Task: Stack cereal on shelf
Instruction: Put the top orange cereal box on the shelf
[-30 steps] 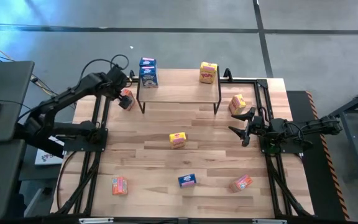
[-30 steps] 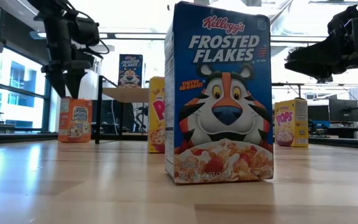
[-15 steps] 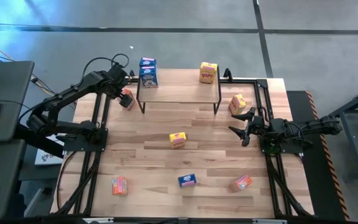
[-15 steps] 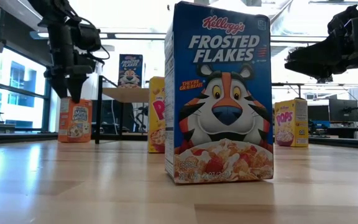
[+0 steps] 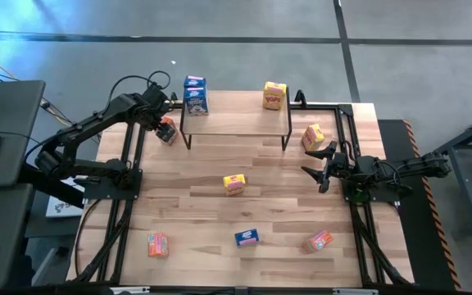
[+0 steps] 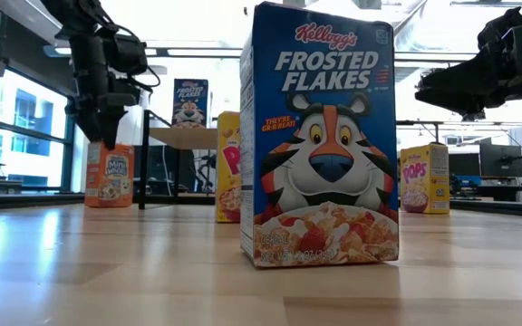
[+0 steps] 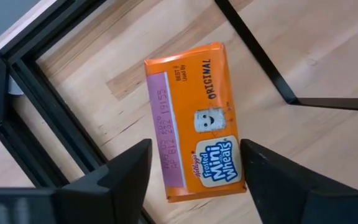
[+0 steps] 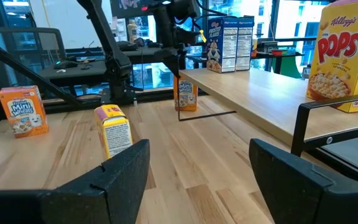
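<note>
An orange cereal box [image 7: 194, 112] stands upright on the table beside the left leg of the shelf [image 5: 236, 121]. My left gripper [image 7: 194, 158] points down over it, closing on its top; the low view shows that gripper [image 6: 107, 140] at the box's top edge. Two blue cereal boxes [image 5: 196, 102] stand at the shelf's far left end. A yellow box [image 5: 274, 95] stands by its far right corner. My right gripper [image 5: 311, 168] waits level at the table's right side, open, with nothing between its fingers. My left gripper has the orange box's top end [image 7: 166, 180] between its two fingers, one on each long side of the top face. The fingers [image 7: 126, 174] come from above, slanting slightly, and lie across the top. The box stays upright with its bottom on the table.
More cereal boxes stand on the table: yellow in the middle [image 5: 234, 184], yellow near my right gripper [image 5: 313, 136], blue [image 5: 247, 238] and two orange [image 5: 157, 244] [image 5: 318, 241] along the near side. Black frame rails [image 5: 129, 188] run along both table sides.
My left gripper is closing its fingers around the top of the orange box, which stands where it was.
</note>
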